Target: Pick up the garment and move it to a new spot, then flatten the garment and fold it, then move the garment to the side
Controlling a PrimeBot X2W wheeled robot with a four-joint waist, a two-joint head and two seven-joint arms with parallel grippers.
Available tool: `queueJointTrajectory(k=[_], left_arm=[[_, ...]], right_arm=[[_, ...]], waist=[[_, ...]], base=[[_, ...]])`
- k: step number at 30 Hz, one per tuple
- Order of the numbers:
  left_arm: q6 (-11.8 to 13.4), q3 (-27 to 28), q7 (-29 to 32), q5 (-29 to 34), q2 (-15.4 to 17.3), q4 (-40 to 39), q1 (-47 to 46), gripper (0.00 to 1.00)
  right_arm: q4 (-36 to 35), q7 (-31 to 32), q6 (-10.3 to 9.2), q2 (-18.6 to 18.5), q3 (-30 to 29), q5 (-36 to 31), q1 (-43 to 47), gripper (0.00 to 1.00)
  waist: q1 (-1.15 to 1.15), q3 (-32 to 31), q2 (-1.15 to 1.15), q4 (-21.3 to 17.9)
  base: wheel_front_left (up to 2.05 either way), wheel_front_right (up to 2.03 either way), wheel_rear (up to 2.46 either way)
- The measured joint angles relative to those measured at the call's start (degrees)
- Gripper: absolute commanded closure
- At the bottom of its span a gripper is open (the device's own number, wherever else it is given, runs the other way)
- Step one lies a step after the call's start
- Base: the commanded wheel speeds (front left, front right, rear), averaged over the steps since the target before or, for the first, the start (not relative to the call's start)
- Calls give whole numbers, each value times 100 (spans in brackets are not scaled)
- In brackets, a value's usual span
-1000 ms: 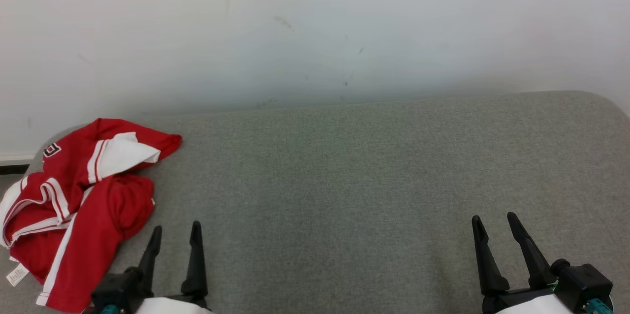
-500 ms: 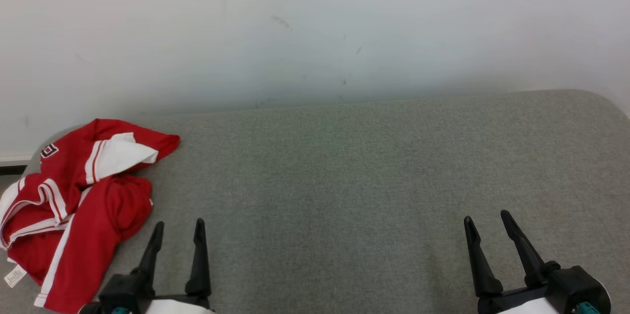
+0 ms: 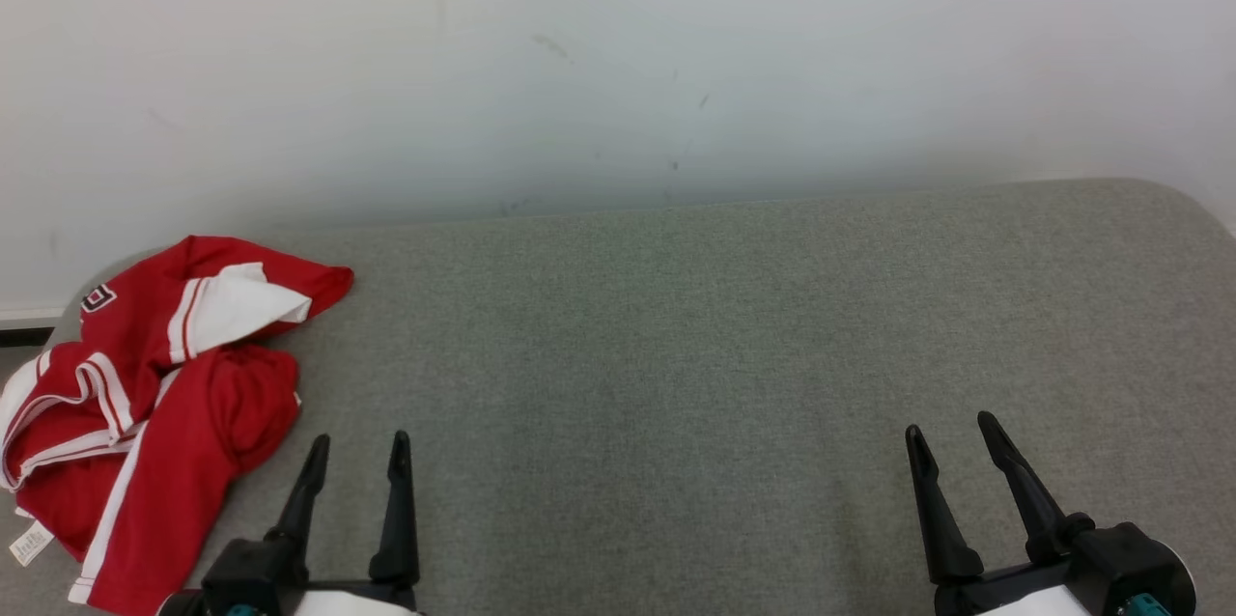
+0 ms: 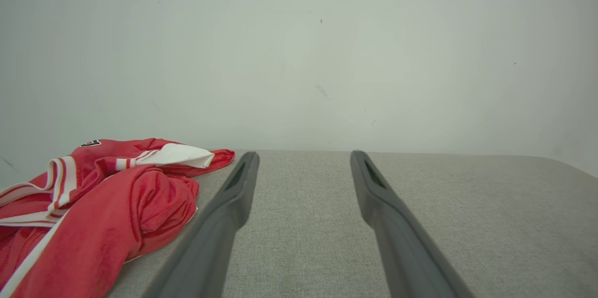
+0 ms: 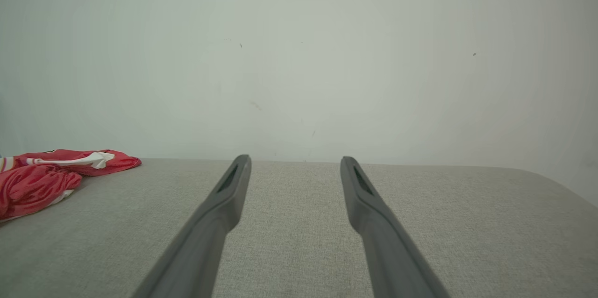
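**A:** While the arms sit low in the head view, where does the red-and-white jersey [image 3: 145,413] lie?

**B:** At the left edge of the frame, crumpled on the grey fabric surface [image 3: 676,355]. It is just left of the left gripper [image 3: 359,440] and not touching it. The gripper's nearer finger stands a little apart from the red bulge of cloth.

**A:** And that gripper's fingers?

**B:** Spread apart with nothing between them. The left wrist view shows the jersey [image 4: 93,204] at lower left, beside the left-hand finger [image 4: 219,223], with bare fabric in the gap.

**A:** Which way does the heap run?

**B:** Its long axis goes from the lower left corner up toward the pale wall [image 3: 618,46], leaning slightly right. A white label [image 3: 29,544] is at the low end. Near the top, a white panel and a red corner point right.

**A:** Further right?

**B:** The right gripper [image 3: 948,425] is at lower right, well apart from the jersey, with its fingers also parted and empty. From its wrist view the jersey [image 5: 42,174] is a low red strip at the far left.
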Motion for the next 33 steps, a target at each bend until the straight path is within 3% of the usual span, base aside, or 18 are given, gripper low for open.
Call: queueJointTrajectory(k=[22,33], left_arm=[[-1,51,-1,-24,1,63,2,0],[19,214,-1,-205,2,66,-12,0]], right_arm=[[0,0,0,0,1,94,-1,0],[-7,0,0,1,113,269,15,0]], waist=[[0,-2,0,63],[0,-2,0,473]], base=[[0,0,0],[0,0,0]])
